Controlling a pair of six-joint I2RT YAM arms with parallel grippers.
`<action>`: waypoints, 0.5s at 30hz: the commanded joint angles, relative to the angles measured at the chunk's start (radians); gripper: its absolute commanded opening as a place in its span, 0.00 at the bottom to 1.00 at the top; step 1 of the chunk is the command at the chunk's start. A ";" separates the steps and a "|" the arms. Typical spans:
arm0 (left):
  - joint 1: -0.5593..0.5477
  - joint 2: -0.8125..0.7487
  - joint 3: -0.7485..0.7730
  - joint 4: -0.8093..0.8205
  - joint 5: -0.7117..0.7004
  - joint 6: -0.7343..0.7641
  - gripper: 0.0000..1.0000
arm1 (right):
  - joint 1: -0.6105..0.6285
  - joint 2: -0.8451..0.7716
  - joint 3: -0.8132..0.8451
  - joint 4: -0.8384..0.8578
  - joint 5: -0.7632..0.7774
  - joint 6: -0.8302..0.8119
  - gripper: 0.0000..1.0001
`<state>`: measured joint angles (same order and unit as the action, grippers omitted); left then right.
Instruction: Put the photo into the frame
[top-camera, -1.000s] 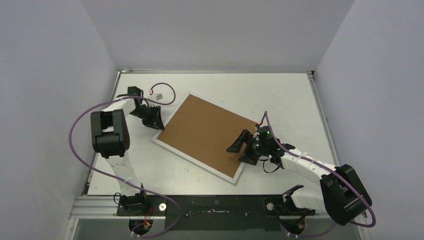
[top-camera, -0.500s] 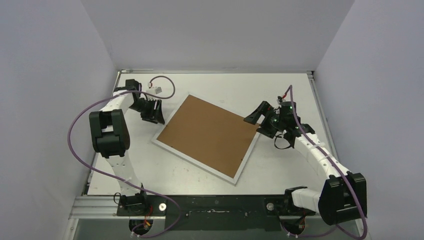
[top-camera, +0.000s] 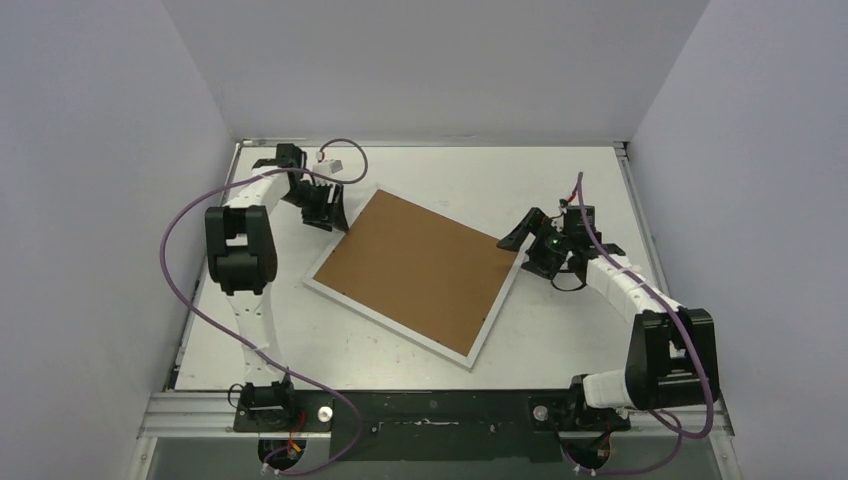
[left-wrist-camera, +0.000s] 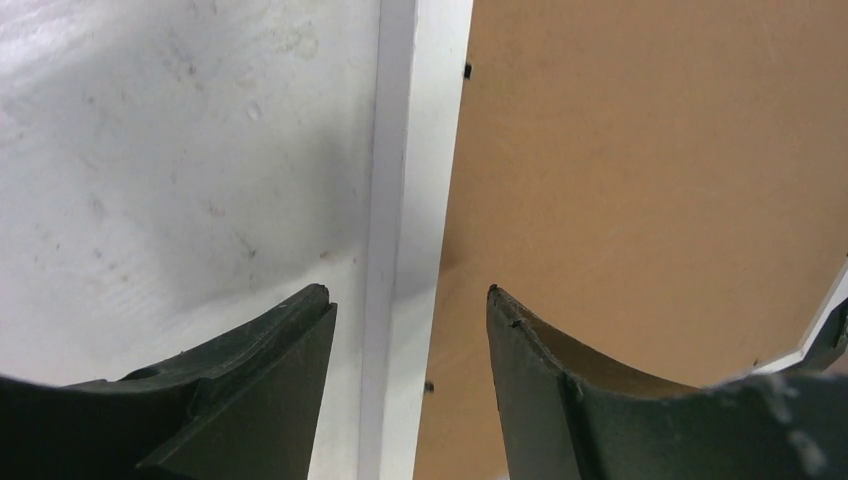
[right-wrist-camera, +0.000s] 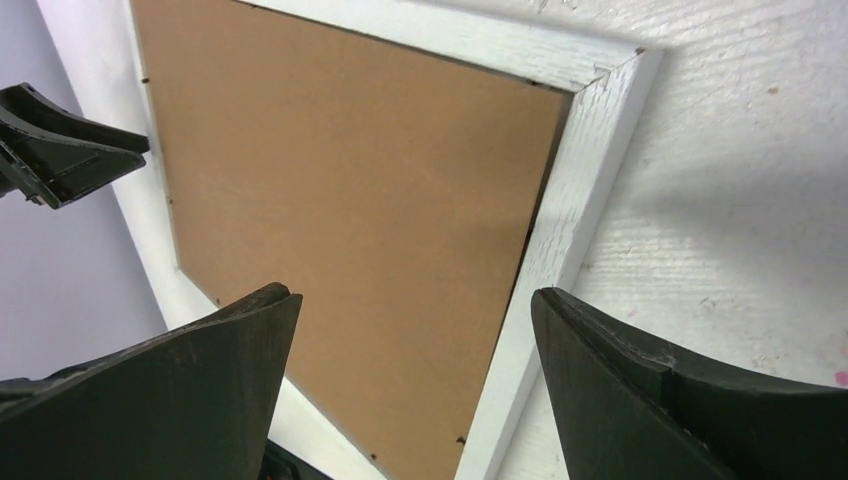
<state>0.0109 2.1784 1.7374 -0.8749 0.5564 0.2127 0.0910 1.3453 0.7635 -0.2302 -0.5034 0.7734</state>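
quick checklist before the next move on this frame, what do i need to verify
1. Frame flat on the table, back up: ok.
2. Left end effector open, the frame's rim showing between its fingers: ok.
3. Right end effector open and holding nothing, by the frame's right corner: ok.
4. Board lying inside the rim: ok, with a dark gap to the rim on the side near the right end effector.
5. Photo in the frame: cannot tell. Only the brown board shows, and no photo is in any view.
6. Either end effector touching the frame: cannot tell.
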 joint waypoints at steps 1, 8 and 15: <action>-0.035 0.041 0.085 0.015 -0.005 -0.024 0.55 | -0.001 0.058 0.104 0.062 0.086 -0.088 0.90; -0.037 0.070 0.112 -0.004 -0.007 -0.014 0.54 | 0.033 0.200 0.254 0.054 0.216 -0.195 0.90; -0.035 0.047 0.143 -0.041 0.016 -0.003 0.54 | 0.207 0.277 0.364 -0.050 0.357 -0.286 0.68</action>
<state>-0.0299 2.2448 1.8198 -0.8867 0.5476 0.1967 0.2054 1.5997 1.0599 -0.2398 -0.2619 0.5720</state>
